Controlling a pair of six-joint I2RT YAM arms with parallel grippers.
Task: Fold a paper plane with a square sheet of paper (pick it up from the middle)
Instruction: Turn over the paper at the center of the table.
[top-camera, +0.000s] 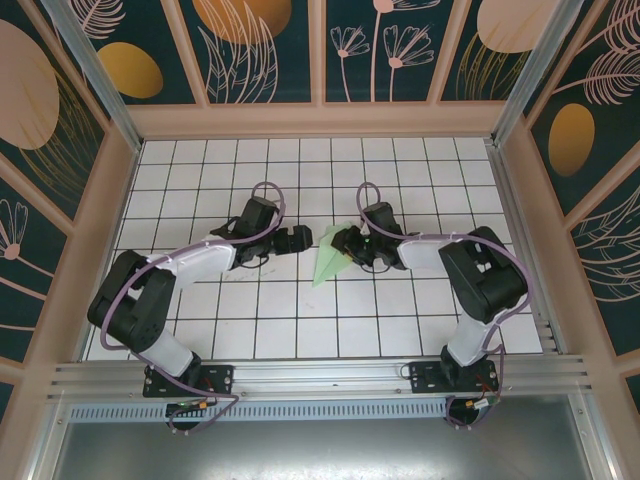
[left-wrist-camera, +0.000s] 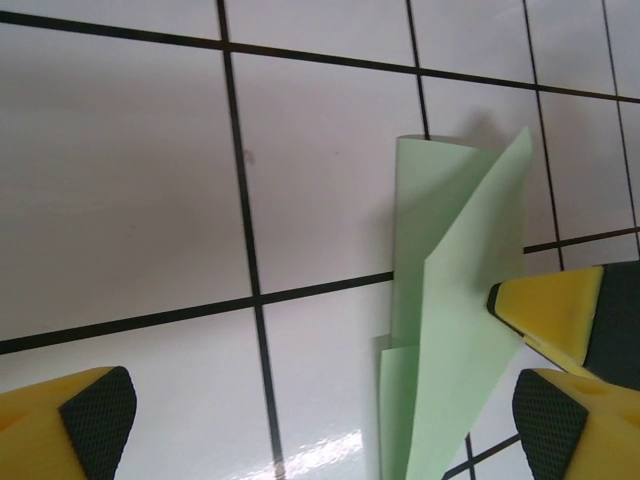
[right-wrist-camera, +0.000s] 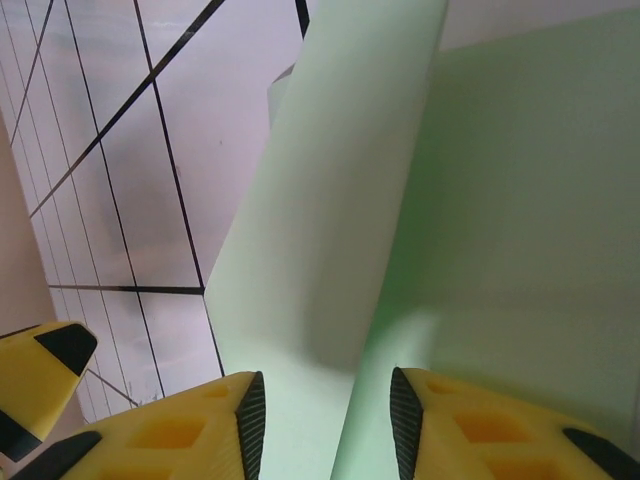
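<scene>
The slim, pointed, pale mint-green paper plane (top-camera: 329, 262) lies on the white gridded desk (top-camera: 260, 320), mid-desk between the two arms. The black-and-yellow left gripper (top-camera: 298, 240) sits just left of it, fingers (left-wrist-camera: 95, 410) spread wide and holding nothing. The right gripper (top-camera: 347, 243) has its fingers (right-wrist-camera: 250, 420) partly apart astride the plane's raised centre fold; whether the pads touch it I cannot tell.

The step looks like gripping that fold. It would go best with the right fingers closing squarely across the crease, layers aligned. The left gripper could pin the loose flap, since thin paper may skid on the glossy desk.
</scene>
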